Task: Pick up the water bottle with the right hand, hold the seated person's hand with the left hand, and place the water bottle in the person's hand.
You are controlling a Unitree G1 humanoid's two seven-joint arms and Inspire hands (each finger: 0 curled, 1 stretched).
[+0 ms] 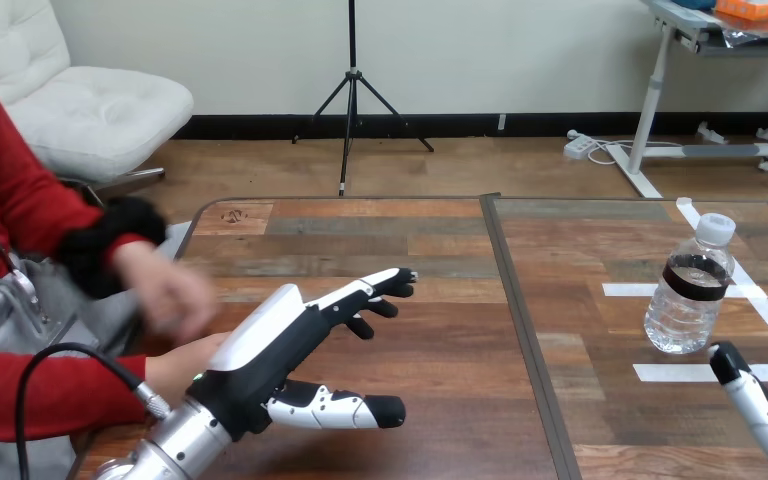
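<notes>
A clear water bottle (692, 288) with a white cap and a dark label band stands upright on the right part of the wooden table (440, 250). My right hand (760, 400) comes in at the bottom right corner, just below and right of the bottle and apart from it, fingers straight. My left hand (305, 335) stretches over the table's left part, open, fingers pointing right and thumb spread below. The person's hand (170, 295) hovers at the view's left, blurred, just left of my left hand. Another arm of theirs in a red sleeve (50, 395) lies under my left forearm.
White tape marks (680, 290) lie on the table around the bottle. A dark seam (520, 330) runs down the middle of the table. The table's left edge (188, 235) is near the person.
</notes>
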